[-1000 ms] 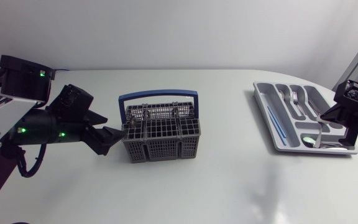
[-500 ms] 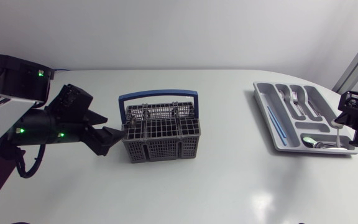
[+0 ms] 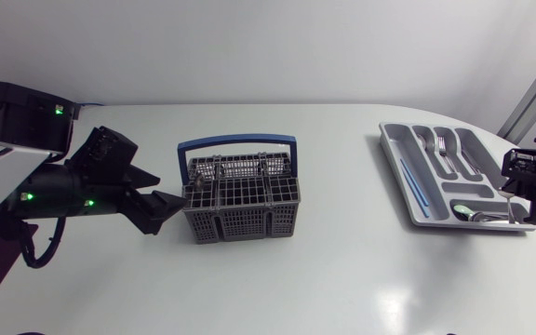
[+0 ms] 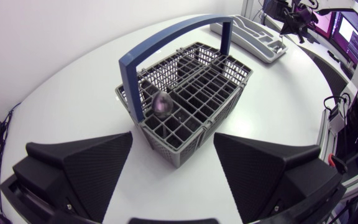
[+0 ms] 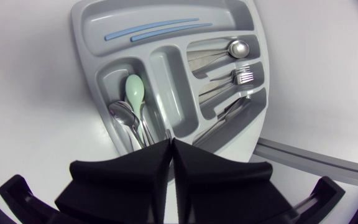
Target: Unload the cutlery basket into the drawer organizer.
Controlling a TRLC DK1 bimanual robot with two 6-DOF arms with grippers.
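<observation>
**Basket mid-table, organizer at right edge**
Left gripper (image 4: 173,140) is wide open and empty, with the end of the cutlery basket (image 3: 240,200) just ahead. One spoon (image 4: 162,104) is inside. Right gripper (image 5: 169,142) is closed, holding a spoon, over spoons (image 5: 126,115) in the drawer organizer (image 5: 84,43).

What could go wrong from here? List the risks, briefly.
1. The open left gripper sits at one end of the basket. Its broad fingers may shove the basket along the table rather than fit into the narrow cell that holds the one spoon I can see.
2. The right gripper, shut, hangs just above the spoons in the tray. Swinging low from there could snag their handles.
</observation>
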